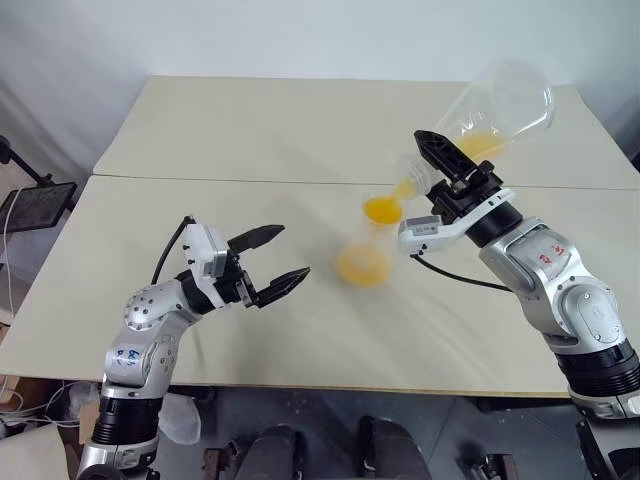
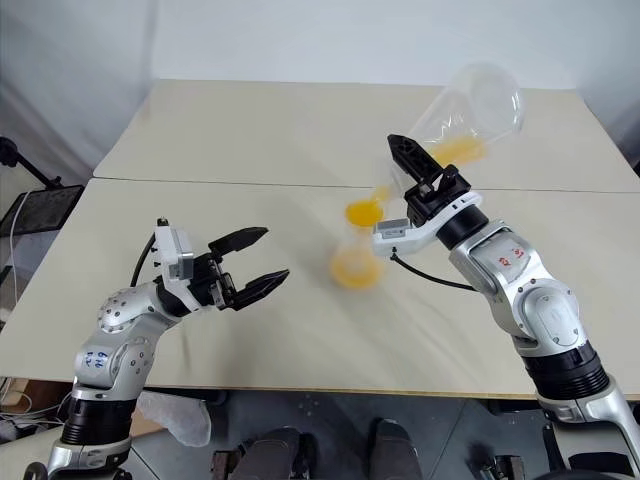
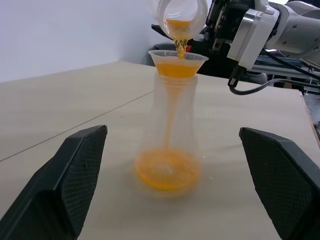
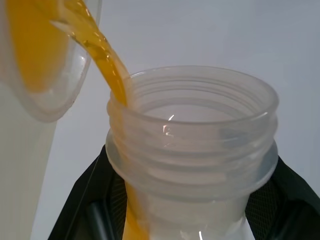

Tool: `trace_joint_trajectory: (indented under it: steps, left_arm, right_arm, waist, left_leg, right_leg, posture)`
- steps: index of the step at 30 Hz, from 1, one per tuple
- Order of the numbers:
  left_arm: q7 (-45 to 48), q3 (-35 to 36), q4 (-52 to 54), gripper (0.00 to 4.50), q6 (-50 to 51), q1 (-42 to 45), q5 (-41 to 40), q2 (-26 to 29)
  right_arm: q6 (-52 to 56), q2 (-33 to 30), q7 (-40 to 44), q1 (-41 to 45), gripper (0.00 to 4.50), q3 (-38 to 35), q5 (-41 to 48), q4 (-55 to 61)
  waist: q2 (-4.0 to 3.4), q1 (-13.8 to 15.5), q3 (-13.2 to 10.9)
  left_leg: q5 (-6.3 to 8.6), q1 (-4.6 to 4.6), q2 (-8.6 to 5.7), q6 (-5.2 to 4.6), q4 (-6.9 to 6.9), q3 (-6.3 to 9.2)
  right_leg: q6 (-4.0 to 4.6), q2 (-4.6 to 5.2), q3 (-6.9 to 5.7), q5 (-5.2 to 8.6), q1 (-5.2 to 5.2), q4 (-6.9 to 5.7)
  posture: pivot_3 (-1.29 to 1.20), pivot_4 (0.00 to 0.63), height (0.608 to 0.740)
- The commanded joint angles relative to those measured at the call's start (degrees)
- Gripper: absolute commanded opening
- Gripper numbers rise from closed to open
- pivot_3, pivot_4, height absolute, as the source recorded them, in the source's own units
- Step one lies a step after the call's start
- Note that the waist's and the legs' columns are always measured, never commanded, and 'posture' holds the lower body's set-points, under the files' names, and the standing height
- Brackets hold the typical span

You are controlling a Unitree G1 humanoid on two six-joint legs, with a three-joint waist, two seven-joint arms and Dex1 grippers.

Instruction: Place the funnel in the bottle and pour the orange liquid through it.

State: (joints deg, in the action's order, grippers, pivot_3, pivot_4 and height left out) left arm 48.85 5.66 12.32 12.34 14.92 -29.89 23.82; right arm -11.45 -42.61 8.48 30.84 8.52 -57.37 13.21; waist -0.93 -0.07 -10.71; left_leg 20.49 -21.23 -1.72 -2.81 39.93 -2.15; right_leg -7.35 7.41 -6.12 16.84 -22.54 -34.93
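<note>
Two pale tables [image 1: 250, 130] butted together fill the scene, and up above the far right side the big wide-based flask [image 1: 500, 105] is tipped well over, base high, mouth angled down toward the middle. The right gripper [image 1: 445, 165] has its black fingers clamped round the neck of that flask, and in the right wrist view the threaded open rim sits right between them. Inside the tilted flask a band of the orange liquid [image 1: 478, 145] lies along the lower wall, running toward the mouth, and it spills out as a twisting orange stream, clear to see in the left wrist view. Straight under that mouth stands the bottle [image 3: 170, 145], upright on the near table, roughly mid-table and a little right of centre, with a glowing orange pool spread across its round base. Seated in the bottle's neck is the funnel [image 3: 178, 64], cone up, holding a puddle of orange, and a thin thread of liquid drops from its stem down through the bottle. Over on the left, the left gripper [image 1: 272, 262] hangs above the near table, well apart from the bottle, fingers spread wide with nothing between them, pointing toward the bottle.
</note>
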Motion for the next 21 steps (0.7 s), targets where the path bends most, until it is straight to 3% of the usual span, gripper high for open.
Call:
trace_joint_trajectory:
  steps: [1, 21]
  left_arm:
    - [0.0, 0.2, 0.9, 4.5, -1.1, -0.1, -0.4, 0.1]
    - [-0.2, 0.2, 0.9, 4.5, -1.3, 0.0, -0.4, 0.0]
  right_arm:
    - [-0.3, -1.1, -1.2, 1.2, 2.53, -2.2, -0.2, 1.3]
    - [-0.6, -1.1, -1.9, 1.1, 2.53, -1.8, -1.0, 1.1]
  waist:
    - [0.0, 0.0, 0.0]
    - [0.0, 0.0, 0.0]
  left_leg:
    - [0.0, 0.0, 0.0, 0.0, 0.0, 0.0]
    - [0.0, 0.0, 0.0, 0.0, 0.0, 0.0]
  right_leg:
    - [0.0, 0.0, 0.0, 0.0, 0.0, 0.0]
    - [0.0, 0.0, 0.01, 0.0, 0.0, 0.0]
  posture:
    - [0.0, 0.15, 0.74]
    - [0.0, 0.15, 0.74]
